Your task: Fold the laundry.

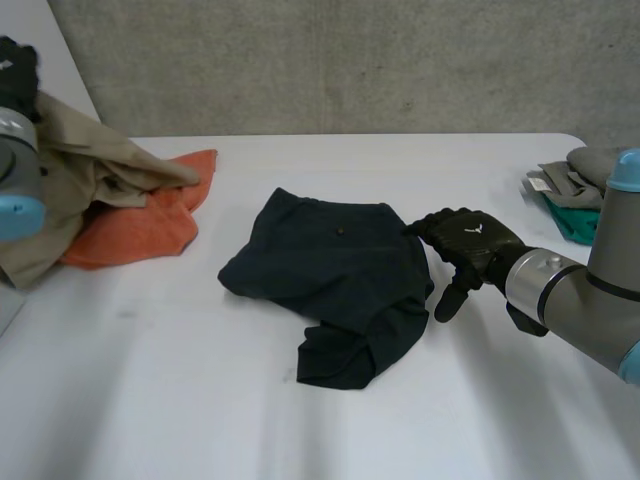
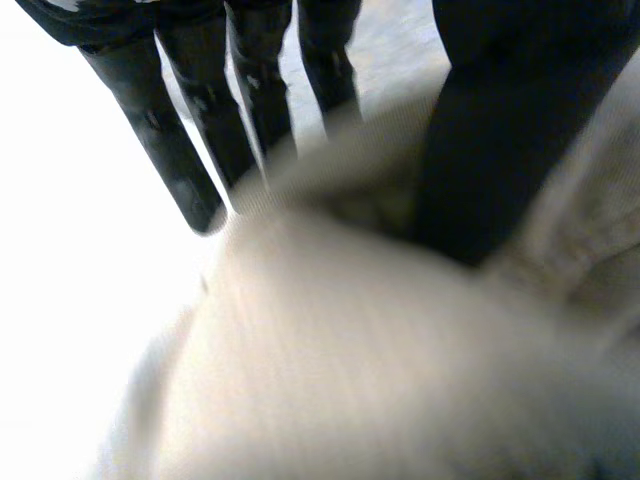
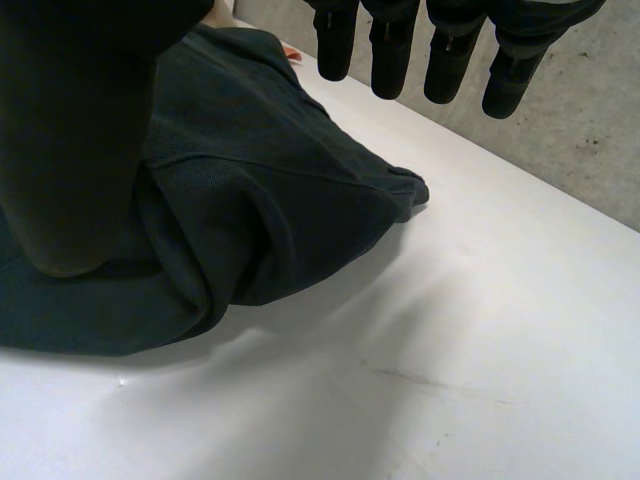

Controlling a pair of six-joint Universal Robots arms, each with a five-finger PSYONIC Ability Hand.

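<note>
A dark navy garment (image 1: 335,280) lies crumpled in the middle of the white table (image 1: 180,400), one part folded over itself. My right hand (image 1: 465,245) rests at its right edge, open, fingers relaxed. In the right wrist view the right hand (image 3: 390,50) hovers with straight fingers above the table, its thumb over the navy garment (image 3: 270,190). At the far left my left hand (image 1: 15,75) is raised on a beige garment (image 1: 80,180). In the left wrist view the left hand (image 2: 170,140) has the beige cloth (image 2: 350,360) bunched between fingers and thumb.
An orange cloth (image 1: 140,225) lies under and beside the beige garment at the left. A small pile of grey and green clothes (image 1: 570,195) sits at the table's right edge. A grey wall runs behind the table.
</note>
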